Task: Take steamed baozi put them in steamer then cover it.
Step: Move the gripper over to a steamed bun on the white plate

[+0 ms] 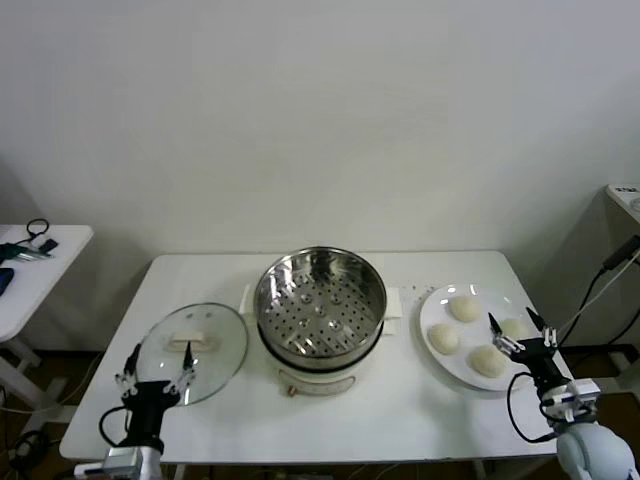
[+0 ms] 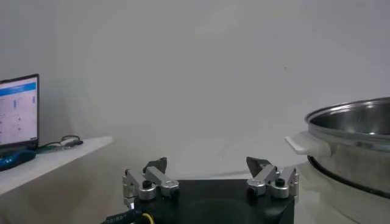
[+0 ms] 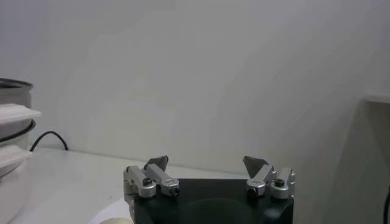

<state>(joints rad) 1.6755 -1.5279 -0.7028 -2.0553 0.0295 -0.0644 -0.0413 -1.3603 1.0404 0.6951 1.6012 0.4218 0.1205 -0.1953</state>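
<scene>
1. So, I have the round shiny stainless-steel steamer (image 1: 320, 305) sitting mid-desk on its white electric base, uncovered, its perforated tray bare. That suits me: the pot is ready to take buns from above with nothing in the way.
2. My four small cream-white steamed baozi (image 1: 464, 308) lie together on a flat white plate (image 1: 432, 315), just to the right of the steamer on the white desk (image 1: 420, 405). I judge none has gone in yet, so the task is at its very start.
3. My right claw (image 1: 509, 330) hovers at the near right edge of that plate, fingers spread wide, pinching nothing. It is placed there, I reckon, to drop onto the nearest bun; from the head view its tips seem to sit over one or two of the buns, though I cannot tell how high above them.
4. My round clear glass cover (image 1: 195, 350) with its metal rim and whitish bar handle lies flat on the desk to the left of the steamer, out of the loading path yet near for the last step.
5. My left claw (image 1: 157, 362) waits at the near edge of the cover, also spread and empty, well placed to take the handle later.
</scene>
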